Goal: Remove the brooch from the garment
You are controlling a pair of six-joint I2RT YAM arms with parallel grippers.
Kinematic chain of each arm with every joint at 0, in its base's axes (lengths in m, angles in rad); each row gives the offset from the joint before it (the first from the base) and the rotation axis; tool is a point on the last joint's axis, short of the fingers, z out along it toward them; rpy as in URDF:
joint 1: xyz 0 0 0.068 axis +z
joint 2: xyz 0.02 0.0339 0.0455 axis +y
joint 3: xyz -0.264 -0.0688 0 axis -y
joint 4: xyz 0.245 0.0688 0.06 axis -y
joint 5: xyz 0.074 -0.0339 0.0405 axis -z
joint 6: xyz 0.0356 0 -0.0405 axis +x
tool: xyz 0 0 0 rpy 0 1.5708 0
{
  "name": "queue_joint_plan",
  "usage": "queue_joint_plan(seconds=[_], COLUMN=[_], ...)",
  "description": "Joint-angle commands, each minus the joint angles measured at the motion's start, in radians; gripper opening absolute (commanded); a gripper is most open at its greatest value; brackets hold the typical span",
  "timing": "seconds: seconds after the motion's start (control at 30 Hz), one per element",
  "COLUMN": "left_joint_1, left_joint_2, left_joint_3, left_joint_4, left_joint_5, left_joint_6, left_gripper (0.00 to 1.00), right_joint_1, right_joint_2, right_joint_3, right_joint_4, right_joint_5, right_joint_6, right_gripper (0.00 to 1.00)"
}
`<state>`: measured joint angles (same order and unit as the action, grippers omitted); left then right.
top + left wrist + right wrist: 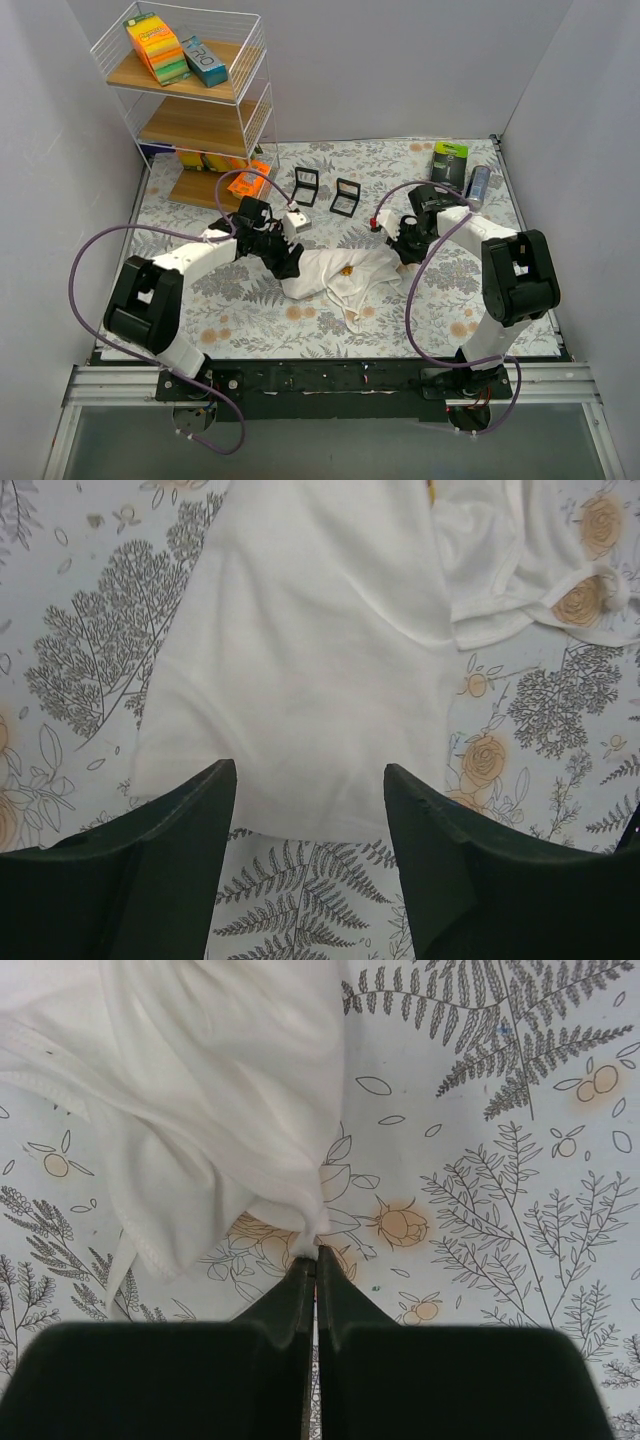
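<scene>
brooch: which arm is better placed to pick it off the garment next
Left, probably. The left gripper is open over the garment, with the brooch ahead of it. The right gripper is shut, seemingly pinching the garment's edge, and can steady it.

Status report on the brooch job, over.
Left fingers open over the garment. Right fingers shut, pinching its edge. Brooch not yet removed, unobstructed.

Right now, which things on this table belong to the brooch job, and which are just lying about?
Job in hand: garment, brooch, left end effector open over the garment, right end effector pinching its edge.

Lying about: wire shelf, black frame, second black frame, green packet, grey can, orange packet.
</scene>
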<state>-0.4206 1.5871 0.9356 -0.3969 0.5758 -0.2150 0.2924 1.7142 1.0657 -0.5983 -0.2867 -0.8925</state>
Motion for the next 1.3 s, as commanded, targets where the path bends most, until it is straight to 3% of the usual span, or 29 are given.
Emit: queue_joint_plan(seconds=[0.0,0.3,0.53,0.7,0.87,1.03,1.27], left_joint_1=[-0.056,-0.156,-0.184,-0.184,-0.170,-0.073,0.025], left_joint_2=[-0.171,-0.158,-0.127,-0.139,-0.219,-0.353,-0.415], left_joint_3=[-0.049,-0.158,-0.201,-0.202,-0.156,0.047,0.261], left_joint_4=[-0.007,-0.017,0.076,0.102,0.089,0.005,-0.187], left_joint_5=[0.061,-0.057,-0.148,-0.180,-0.212,-0.197,-0.200], left_joint_6=[0.089,0.276,0.287,0.256,0.154,0.045,-0.012], left_gripper=[0.55,0.42,0.33,0.00,0.00,0.00,0.00], right_joint_1=[0.001,0.001,0.001,0.002,0.001,-0.015,-0.027], right_joint_2=[-0.054,-0.054,-0.062,-0.079,-0.110,-0.221,-0.366], right_joint_3=[0.059,0.079,0.086,0.077,0.091,0.163,0.247], right_joint_4=[-0.012,-0.032,-0.024,-0.017,-0.017,-0.028,-0.018], right_joint_5=[-0.031,-0.034,-0.031,-0.025,0.003,0.021,0.037], right_joint_6=[0.032,0.043,0.052,0.053,0.046,0.017,0.001], right_gripper=[0.01,0.01,0.01,0.01,0.01,0.01,0.01])
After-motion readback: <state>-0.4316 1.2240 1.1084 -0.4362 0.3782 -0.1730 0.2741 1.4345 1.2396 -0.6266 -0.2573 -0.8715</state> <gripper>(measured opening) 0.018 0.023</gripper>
